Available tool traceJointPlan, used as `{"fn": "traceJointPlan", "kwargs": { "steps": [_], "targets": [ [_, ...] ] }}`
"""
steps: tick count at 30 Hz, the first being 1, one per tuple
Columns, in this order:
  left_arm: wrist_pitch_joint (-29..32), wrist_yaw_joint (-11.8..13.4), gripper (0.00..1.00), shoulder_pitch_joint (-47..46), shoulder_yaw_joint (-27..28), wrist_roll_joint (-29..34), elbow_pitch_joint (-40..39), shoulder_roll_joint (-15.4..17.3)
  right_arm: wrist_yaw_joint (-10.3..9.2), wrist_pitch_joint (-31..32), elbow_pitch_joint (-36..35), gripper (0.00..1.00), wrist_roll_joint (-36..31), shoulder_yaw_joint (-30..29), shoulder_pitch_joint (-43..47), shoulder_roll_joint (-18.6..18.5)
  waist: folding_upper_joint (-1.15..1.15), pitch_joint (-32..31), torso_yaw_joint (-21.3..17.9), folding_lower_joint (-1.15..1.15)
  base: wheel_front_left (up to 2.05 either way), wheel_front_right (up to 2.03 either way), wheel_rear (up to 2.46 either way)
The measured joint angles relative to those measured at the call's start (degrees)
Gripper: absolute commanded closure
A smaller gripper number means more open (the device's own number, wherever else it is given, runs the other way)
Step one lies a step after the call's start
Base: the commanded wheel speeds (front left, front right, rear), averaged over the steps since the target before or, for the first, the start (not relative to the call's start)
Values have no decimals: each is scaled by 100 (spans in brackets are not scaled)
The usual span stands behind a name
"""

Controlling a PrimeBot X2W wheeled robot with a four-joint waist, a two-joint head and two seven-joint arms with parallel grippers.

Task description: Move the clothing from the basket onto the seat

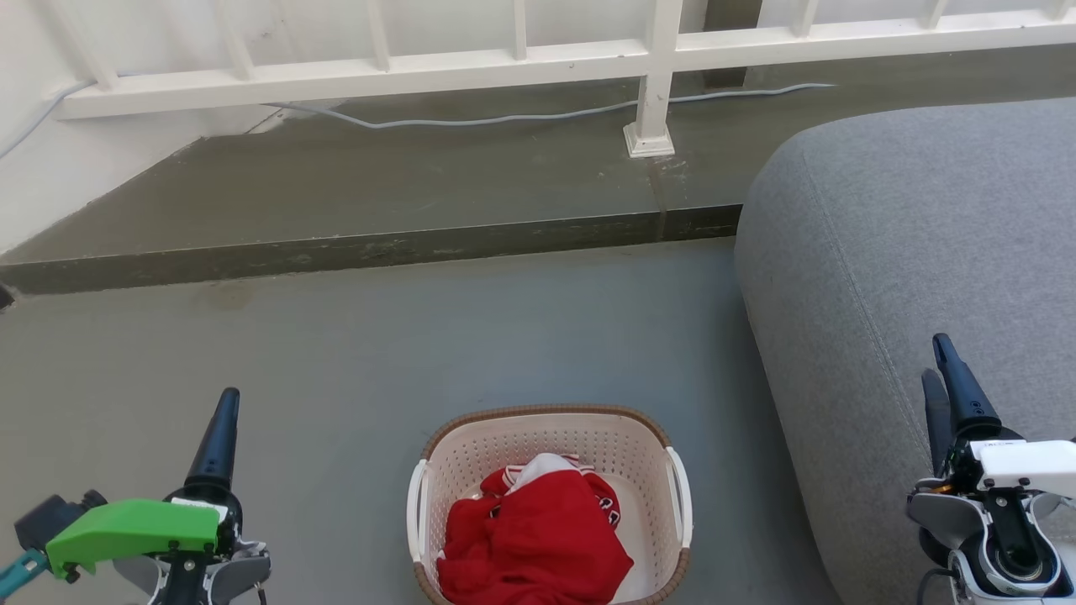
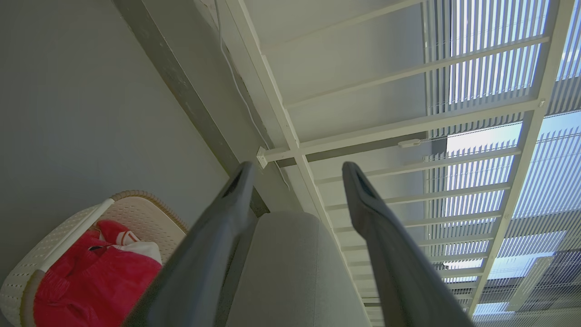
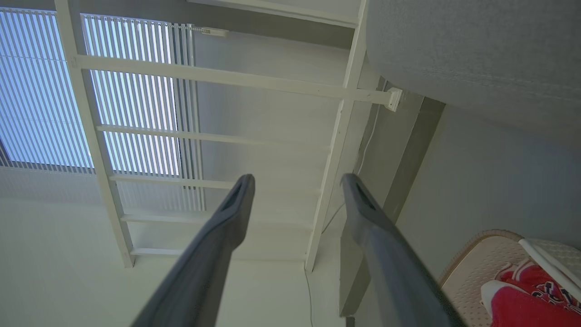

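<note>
While left gripper (image 2: 297, 168) and right gripper (image 3: 297, 179) hang spread and empty, the clothing (image 1: 538, 538) lies bunched in the basket (image 1: 546, 412) — a deep pinch might catch its wall too.

The left gripper (image 1: 229, 399) is to the left of the basket (image 1: 546, 413) and the right gripper (image 1: 937, 357) to its right — both well apart from it, pointing up and away. Each pair of long dark fingers (image 2: 213, 245) stands spread wide, holding nothing. The left wrist carries a green cover (image 1: 126, 525), the right a white housing (image 1: 1030, 466).
</note>
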Motion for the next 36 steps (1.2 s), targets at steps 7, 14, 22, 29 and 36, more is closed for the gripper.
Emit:
{"fn": "traceJointPlan", "kwargs": {
  "steps": [7, 14, 22, 29, 36],
  "targets": [
    [-121, 0, 0, -68, -180, 713, -35, 121, 0, -144, -65, 0, -714, 196, -23, -213, 0, -3, -3, 0, 0, 0, 0],
    [-268, 123, 0, -101, -393, 1464, -93, 265, -43, -294, -123, 0, -1445, 387, -80, -346, 0, -17, -5, 0, 0, 0, 0],
    [-389, 254, 0, -219, -572, 2182, -283, 316, -158, -434, -157, 0, -2164, 620, -85, -500, 0, -36, -3, 0, 0, 0, 0],
    [-523, 389, 0, -222, -744, 2733, -376, 352, -255, -555, -175, 0, -2765, 828, -107, -553, 0, -56, -3, 0, 0, 0, 0],
    [-656, 482, 0, -221, -927, 3244, -375, 368, -324, -692, -169, 0, -3277, 999, -115, -624, 0, -73, -6, 0, 0, 0, 0]
  ]
}}
